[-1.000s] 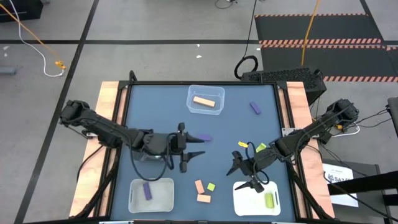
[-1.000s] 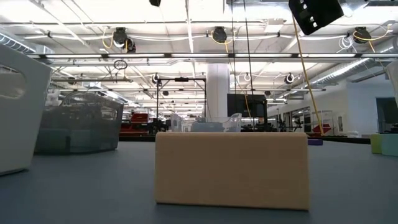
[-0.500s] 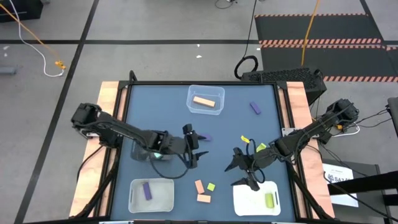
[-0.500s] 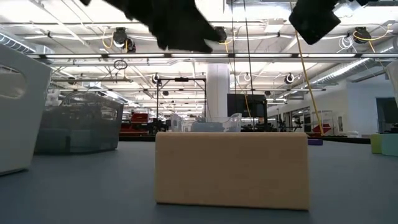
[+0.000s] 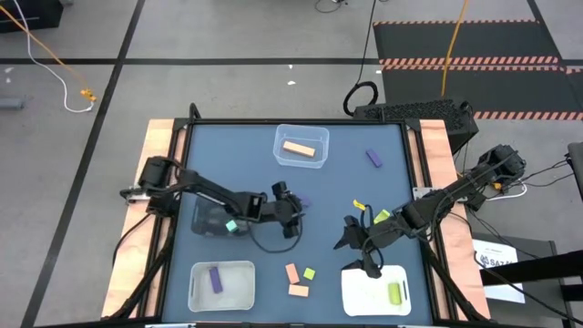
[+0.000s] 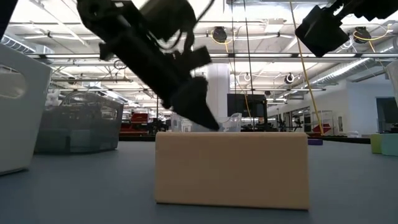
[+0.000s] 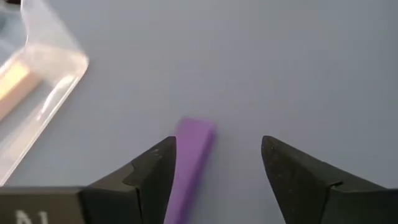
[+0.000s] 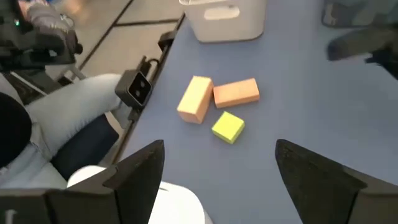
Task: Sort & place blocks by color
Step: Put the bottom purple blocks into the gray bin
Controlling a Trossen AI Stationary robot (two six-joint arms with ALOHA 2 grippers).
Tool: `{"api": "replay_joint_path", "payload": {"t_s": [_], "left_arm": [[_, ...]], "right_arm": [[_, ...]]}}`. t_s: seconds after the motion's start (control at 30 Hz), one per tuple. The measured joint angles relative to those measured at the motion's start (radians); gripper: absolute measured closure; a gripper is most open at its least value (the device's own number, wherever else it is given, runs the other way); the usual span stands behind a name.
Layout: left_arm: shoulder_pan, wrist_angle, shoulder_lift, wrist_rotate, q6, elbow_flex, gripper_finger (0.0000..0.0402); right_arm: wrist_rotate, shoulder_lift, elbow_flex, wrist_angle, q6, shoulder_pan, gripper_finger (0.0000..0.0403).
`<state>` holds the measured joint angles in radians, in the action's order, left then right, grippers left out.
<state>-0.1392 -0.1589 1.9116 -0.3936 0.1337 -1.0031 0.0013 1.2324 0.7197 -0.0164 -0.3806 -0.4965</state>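
A purple bar [image 7: 189, 160] lies flat on the blue table [image 5: 346, 182] near its middle [image 5: 302, 201]. My left gripper [image 7: 214, 155] has come down over it, open, one finger on each side and the bar close by one of them. My right gripper [image 5: 357, 248] hangs open above the table, by the far left corner of the white bin [image 5: 373, 293] that holds a yellow-green block [image 5: 394, 292]. Two orange blocks [image 8: 196, 98] [image 8: 236, 92] and a yellow-green cube [image 8: 227, 126] lie at the near middle. My left gripper stands astride the purple bar's near end [image 7: 180, 186], slanting down at it. One finger [image 7: 149, 177] overlaps the bar's long side. Whether it touches the bar I cannot tell. The bar lies flat on the table.
A clear bin [image 5: 301, 146] at the far middle holds an orange block [image 5: 298, 148]. A bin [image 5: 221, 286] at the near left holds a purple block [image 5: 215, 279]. Another purple block [image 5: 373, 158] and two yellow-green pieces [image 5: 357, 205] [image 5: 383, 216] lie on the right. A teal block [image 5: 231, 224] sits under the left arm.
My left gripper has dropped and gone toward the table's right edge, tipping its fingers downward until they stand over the purple bar. The bar has stayed where it was. My right gripper has rolled a little in place.
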Motion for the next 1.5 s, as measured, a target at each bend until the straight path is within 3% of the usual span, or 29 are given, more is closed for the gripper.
{"api": "replay_joint_path", "payload": {"t_s": [0.27,0.43,0.5,0.7,0.97,1.13,1.2,1.4,1.5], "left_arm": [[0.086,0.005,0.016,0.013,0.027,0.000,0.0181],[0.123,0.016,0.016,0.192,0.033,0.000,0.0193],[0.125,0.030,0.016,0.207,0.024,0.000,0.0198],[0.140,0.102,0.022,0.210,-0.038,0.000,0.0203],[0.152,0.110,0.034,0.221,0.034,-0.003,0.0206],[0.127,0.108,0.036,0.206,0.045,-0.003,0.0261],[0.111,0.109,0.036,0.192,0.080,-0.003,0.0294],[0.075,0.041,0.030,0.182,0.303,0.001,0.0295],[0.062,-0.093,0.015,0.136,0.316,0.002,0.0295]], "right_arm": [[0.002,0.000,0.000,0.007,0.030,0.000,0.0106],[0.002,0.000,0.000,0.007,0.037,0.000,0.0106],[0.002,0.000,0.000,0.007,0.040,0.000,0.0106],[0.002,0.000,0.000,0.007,0.071,0.000,0.0106],[0.002,0.000,0.000,0.007,0.086,0.000,0.0106],[0.002,0.000,0.000,0.007,0.086,0.000,0.0106],[0.002,0.000,0.000,0.007,0.086,0.000,0.0106],[0.002,0.000,0.000,0.009,0.087,0.000,0.0106],[0.002,0.000,0.000,0.007,0.104,0.000,0.0106]]}}
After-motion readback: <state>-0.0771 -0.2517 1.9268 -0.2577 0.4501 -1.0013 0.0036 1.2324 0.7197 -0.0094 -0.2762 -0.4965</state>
